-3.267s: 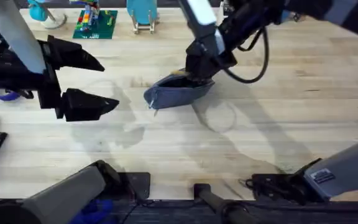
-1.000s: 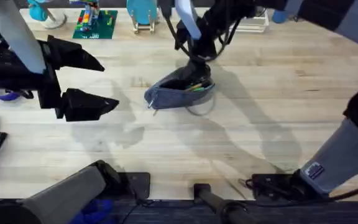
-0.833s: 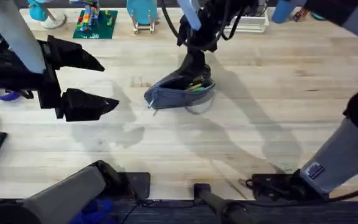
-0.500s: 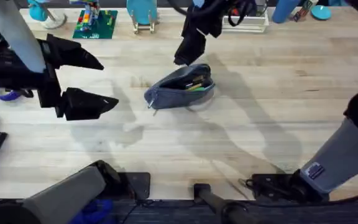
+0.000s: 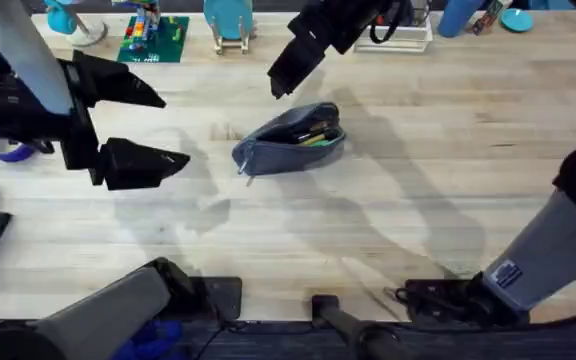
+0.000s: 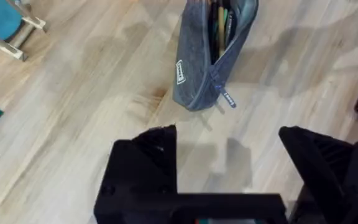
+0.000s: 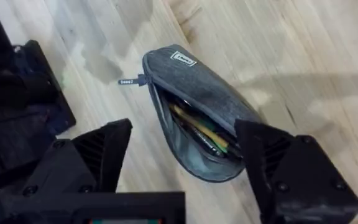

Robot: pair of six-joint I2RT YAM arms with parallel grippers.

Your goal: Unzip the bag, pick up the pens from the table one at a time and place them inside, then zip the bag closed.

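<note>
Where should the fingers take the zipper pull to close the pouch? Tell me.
Grip the small zipper pull where it sticks out at the open bag's end nearest the left gripper. It hangs clear of the fabric, so come from that side, probably with the open left fingers, then draw it along the mouth.

Evenly and brightly lit from above, with soft grey shadows spread over the table [image 5: 448, 170], no harsh glare, and close dark arm parts blurred along the overhead edges.
</note>
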